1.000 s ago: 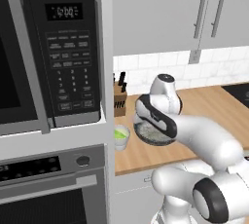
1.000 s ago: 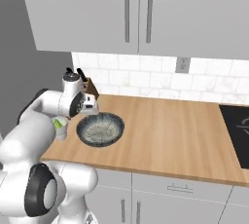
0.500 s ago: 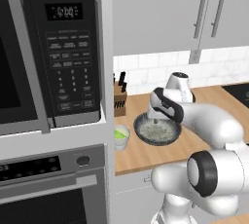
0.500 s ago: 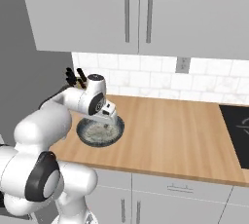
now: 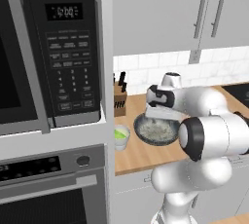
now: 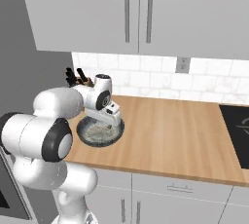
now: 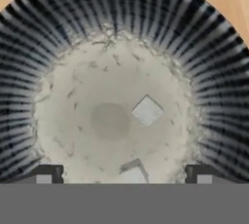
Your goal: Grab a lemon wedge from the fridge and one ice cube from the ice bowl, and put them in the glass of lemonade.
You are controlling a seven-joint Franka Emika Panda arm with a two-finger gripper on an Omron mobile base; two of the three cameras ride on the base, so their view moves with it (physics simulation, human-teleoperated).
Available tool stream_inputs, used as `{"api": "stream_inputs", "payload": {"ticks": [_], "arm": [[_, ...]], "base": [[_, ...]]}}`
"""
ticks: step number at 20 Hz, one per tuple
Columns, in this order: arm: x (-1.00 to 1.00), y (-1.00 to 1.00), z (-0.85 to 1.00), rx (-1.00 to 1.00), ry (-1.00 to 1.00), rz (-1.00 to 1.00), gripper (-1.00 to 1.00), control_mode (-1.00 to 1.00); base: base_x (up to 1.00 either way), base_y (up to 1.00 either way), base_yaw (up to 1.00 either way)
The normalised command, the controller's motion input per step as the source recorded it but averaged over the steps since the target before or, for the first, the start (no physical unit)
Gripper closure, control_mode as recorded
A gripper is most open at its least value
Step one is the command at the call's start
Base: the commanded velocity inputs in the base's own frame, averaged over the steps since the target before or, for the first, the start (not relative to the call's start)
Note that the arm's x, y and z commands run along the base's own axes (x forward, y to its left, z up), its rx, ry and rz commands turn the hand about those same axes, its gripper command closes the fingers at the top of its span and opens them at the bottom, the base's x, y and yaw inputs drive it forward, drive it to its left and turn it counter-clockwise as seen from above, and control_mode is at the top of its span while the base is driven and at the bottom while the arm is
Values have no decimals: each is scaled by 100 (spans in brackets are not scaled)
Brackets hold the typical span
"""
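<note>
Hand view: we look straight down into the ice bowl (image 7: pixel 124 38), its ribbed dark wall ringing a pale speckled floor.
End effector: our end effector (image 7: pixel 124 173) hangs over the bowl with its tips spread wide and an ice cube between them, we judge ready to straddle a cube.
Ice cubes: one ice cube (image 7: pixel 147 110) lies right of centre, turned corner-up like a diamond, no clear long axis; a second cube (image 7: pixel 133 171) sits between the tips.
Table: the bowl rests on the table (image 6: pixel 170 135), with the glass of lemonade (image 5: pixel 121 137) just beside it.
</note>
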Motion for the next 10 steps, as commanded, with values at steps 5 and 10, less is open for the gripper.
{"api": "stream_inputs", "payload": {"ticks": [5,10], "arm": [[9,0,-69,-8,-2,-7,-100,-100],[33,-2,-29,-1,0,-1,-100,-100]], "base": [[0,0,0],[0,0,0]]}}
